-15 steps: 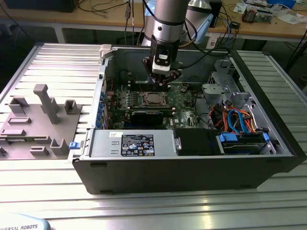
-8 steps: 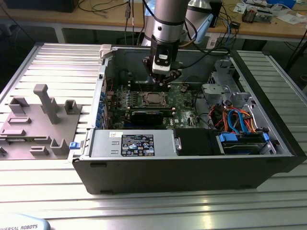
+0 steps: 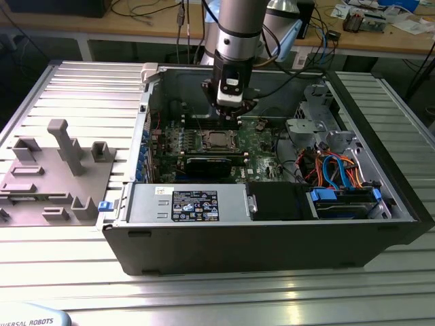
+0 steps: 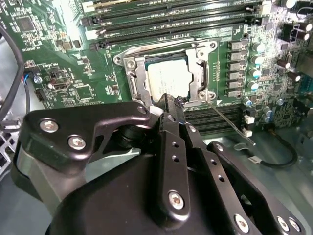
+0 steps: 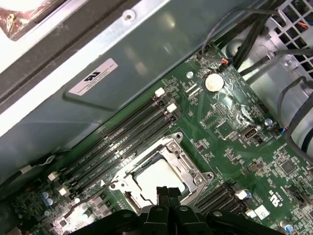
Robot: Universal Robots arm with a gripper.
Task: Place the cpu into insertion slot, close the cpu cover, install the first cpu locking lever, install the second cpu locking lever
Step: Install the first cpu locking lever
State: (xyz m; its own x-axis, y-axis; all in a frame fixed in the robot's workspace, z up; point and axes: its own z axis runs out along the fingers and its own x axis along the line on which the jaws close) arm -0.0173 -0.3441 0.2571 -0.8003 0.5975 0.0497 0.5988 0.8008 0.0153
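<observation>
Inside the open computer case, the cpu (image 4: pixel 168 79) lies in the insertion slot (image 3: pixel 217 140), its silvery top showing. The cpu cover (image 4: pixel 201 73), a grey metal frame, lies flat around it. In the first wrist view the cpu (image 5: pixel 155 180) shows through the cpu cover (image 5: pixel 182 157). My gripper (image 4: pixel 171 102) is shut with nothing between its fingers, its tips just over the socket's edge. It hangs above the board (image 3: pixel 231 114) in the exterior view. A thin locking lever (image 4: pixel 227 120) sticks out slantwise from one corner of the socket.
Memory slots (image 4: pixel 171 19) run along both sides of the socket. A black housing sits toward the front of the case, beside the power supply (image 3: pixel 187 204). Blue and orange cables (image 3: pixel 340 170) and a drive cage (image 3: pixel 316 115) stand at the exterior view's right. A grey parts fixture (image 3: pixel 54 170) lies outside the case.
</observation>
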